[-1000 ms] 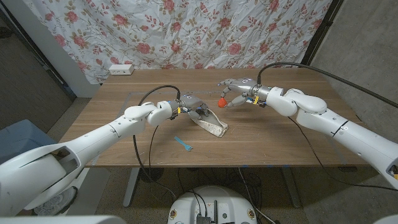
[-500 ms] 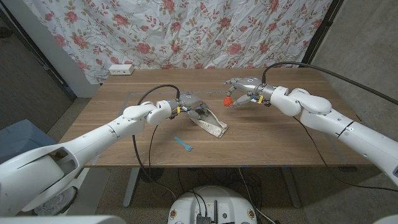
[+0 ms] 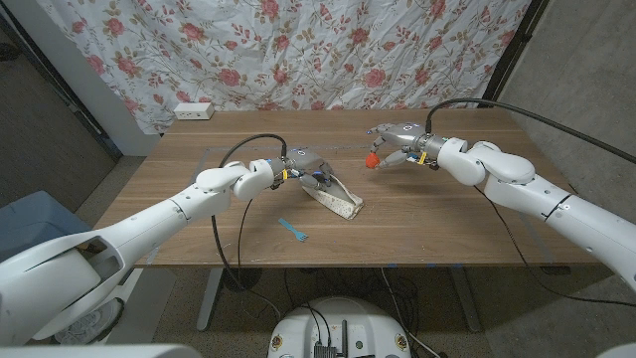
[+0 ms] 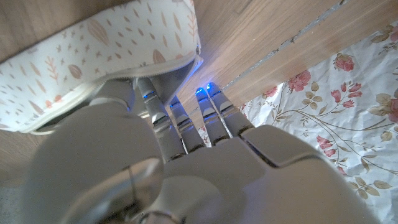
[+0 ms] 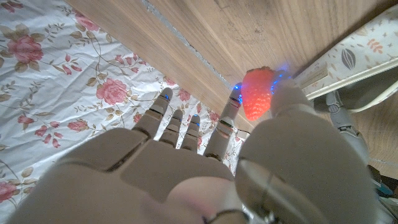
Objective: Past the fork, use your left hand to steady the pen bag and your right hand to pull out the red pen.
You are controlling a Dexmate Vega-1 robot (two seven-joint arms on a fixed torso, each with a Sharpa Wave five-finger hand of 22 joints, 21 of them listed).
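Observation:
The cream leaf-print pen bag [image 3: 339,203] lies mid-table, and my left hand [image 3: 304,168] presses on its far end. Up close, the bag [image 4: 93,56] sits right against that hand [image 4: 180,168]. My right hand [image 3: 399,145] hovers to the right of the bag and pinches the red pen [image 3: 371,158]. In the right wrist view the pen is a red strawberry-shaped piece [image 5: 257,93] between the thumb and a finger of that hand [image 5: 186,168], with the bag [image 5: 364,50] behind it. A small blue fork [image 3: 292,231] lies nearer than the bag.
The wooden table [image 3: 447,219] has bare room to the right and at the front. A white power strip [image 3: 193,111] lies at its far left corner. A floral curtain [image 3: 298,50] hangs behind the table.
My right hand has moved rightwards away from the bag, taking the red pen with it. The left hand and the bag have stayed put.

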